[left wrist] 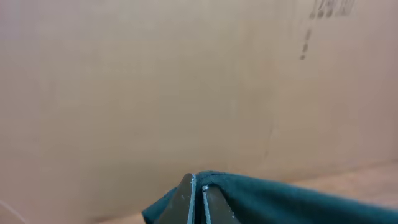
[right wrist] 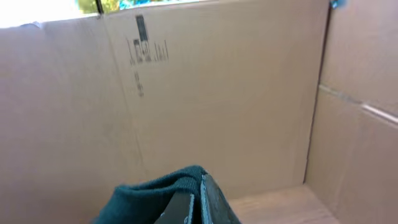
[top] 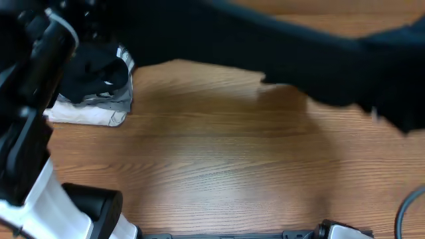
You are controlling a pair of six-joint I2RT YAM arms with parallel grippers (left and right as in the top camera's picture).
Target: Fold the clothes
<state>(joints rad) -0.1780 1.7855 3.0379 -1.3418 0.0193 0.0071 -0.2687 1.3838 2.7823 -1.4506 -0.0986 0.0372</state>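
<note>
The clothes (top: 299,60), a plain dark teal T-shirt, hang as a blurred dark band high above the table, stretched across the top of the overhead view from left to right. In the left wrist view my left gripper (left wrist: 198,182) is shut on an edge of the clothes (left wrist: 280,196), and the fabric trails off to the right. In the right wrist view my right gripper (right wrist: 196,184) is shut on another bunched edge of the clothes (right wrist: 149,193), with the cloth falling to the left. Both sets of fingertips are outside the overhead view.
A stack of folded garments (top: 93,106), black on grey on cream-white, lies at the table's left. The wooden table (top: 212,166) lies below the cloth. Cardboard walls (left wrist: 186,81) (right wrist: 236,93) stand behind. The left arm (top: 33,79) rises at the left, and a cable (top: 408,212) loops at the lower right.
</note>
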